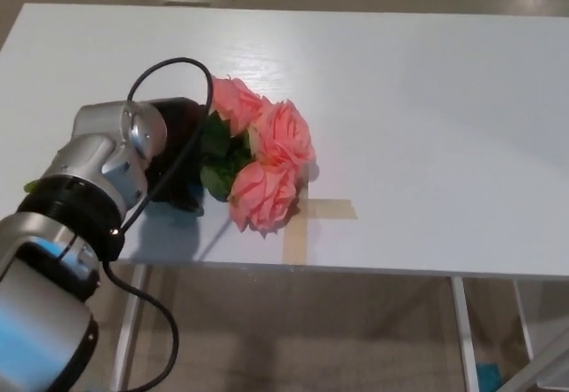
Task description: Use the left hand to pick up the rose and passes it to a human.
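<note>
Head view: left hand [178, 156] sits low at the leafy stems of the rose [267, 156], placed for a grab, though whether its fingers have closed I cannot tell (wrist blocks them). Three pink blooms lie on the white table [427, 99], one tape cross [307, 219] beneath.

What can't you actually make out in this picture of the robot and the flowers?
- Left hand, head view: fingers hidden by the silver wrist, so its grip is unclear.
- Rose stems: hidden behind leaves and the hand.
- Right hand: not in view.
- Person to receive it: none in view.
</note>
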